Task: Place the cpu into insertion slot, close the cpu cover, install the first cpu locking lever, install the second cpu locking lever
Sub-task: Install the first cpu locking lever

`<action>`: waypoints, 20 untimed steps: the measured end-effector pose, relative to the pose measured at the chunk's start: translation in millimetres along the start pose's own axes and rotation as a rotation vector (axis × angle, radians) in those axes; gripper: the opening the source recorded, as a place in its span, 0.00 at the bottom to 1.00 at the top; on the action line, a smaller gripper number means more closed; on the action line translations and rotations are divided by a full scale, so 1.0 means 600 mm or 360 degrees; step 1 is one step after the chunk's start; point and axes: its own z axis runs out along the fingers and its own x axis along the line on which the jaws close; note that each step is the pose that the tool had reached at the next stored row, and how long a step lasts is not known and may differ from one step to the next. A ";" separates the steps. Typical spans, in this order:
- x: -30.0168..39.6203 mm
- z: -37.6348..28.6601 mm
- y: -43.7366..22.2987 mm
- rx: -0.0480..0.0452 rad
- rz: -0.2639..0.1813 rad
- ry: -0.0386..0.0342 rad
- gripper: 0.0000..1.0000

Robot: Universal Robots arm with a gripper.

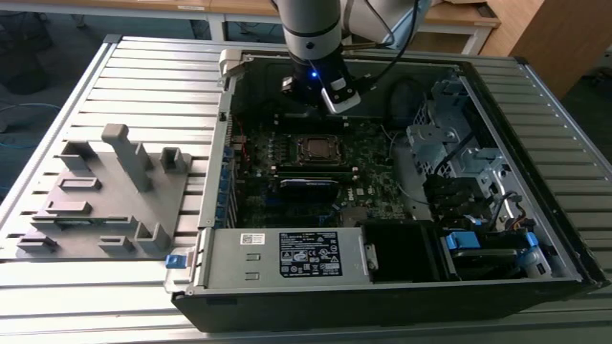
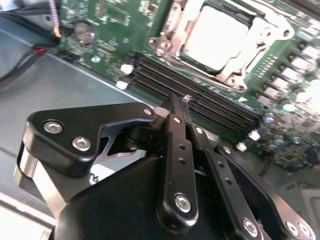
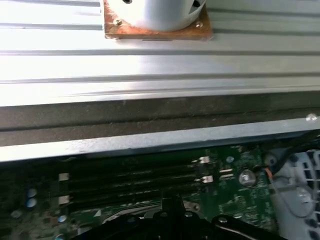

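Note:
The cpu [image 2: 215, 37] shows as a pale silver square lying in the insertion slot [image 1: 316, 147] on the green board. The silvery cpu cover [image 2: 227, 75] frames it and looks laid down flat; I cannot tell how the locking levers stand. My gripper [image 2: 176, 102] is shut with nothing between its fingers. It hovers over the black memory strips [image 2: 210, 107] beside the socket. In the exterior view the gripper [image 1: 320, 102] hangs just beyond the socket, close to the case's far wall. In the first wrist view the fingertips [image 3: 172, 202] hang over the same strips [image 3: 130, 180].
The open computer case [image 1: 535, 79] lies on a ribbed aluminium table. A power supply [image 1: 287, 254] fills its near side and a drive cage [image 1: 449, 143] with cables sits at the exterior view's right. A grey fixture [image 1: 105, 193] stands outside, at the left. Loose wires [image 2: 30, 55] run past the board's edge.

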 end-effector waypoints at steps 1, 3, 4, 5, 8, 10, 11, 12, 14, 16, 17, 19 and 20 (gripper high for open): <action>0.000 0.000 0.000 0.0007 0.0004 0.0018 0.10; 0.000 0.001 0.000 0.0022 0.0011 0.0055 0.10; 0.000 0.002 0.000 0.0030 0.0015 0.0073 0.10; 0.000 0.002 0.000 0.0038 0.0018 0.0092 0.10; 0.000 0.002 -0.001 0.0046 0.0022 0.0111 0.10; 0.000 0.002 -0.001 0.0047 0.0023 0.0114 0.10; 0.000 0.002 -0.001 0.0047 0.0023 0.0116 0.10; 0.000 0.002 0.000 0.0050 0.0023 0.0117 0.10; 0.000 0.002 -0.001 0.0082 0.0018 0.0114 0.10; -0.001 0.003 0.000 0.0132 0.0011 0.0108 0.10; -0.001 0.003 0.000 0.0160 0.0007 0.0105 0.10; -0.003 0.003 0.000 0.0210 -0.0001 0.0099 0.10; -0.004 0.003 0.000 0.0233 -0.0005 0.0098 0.10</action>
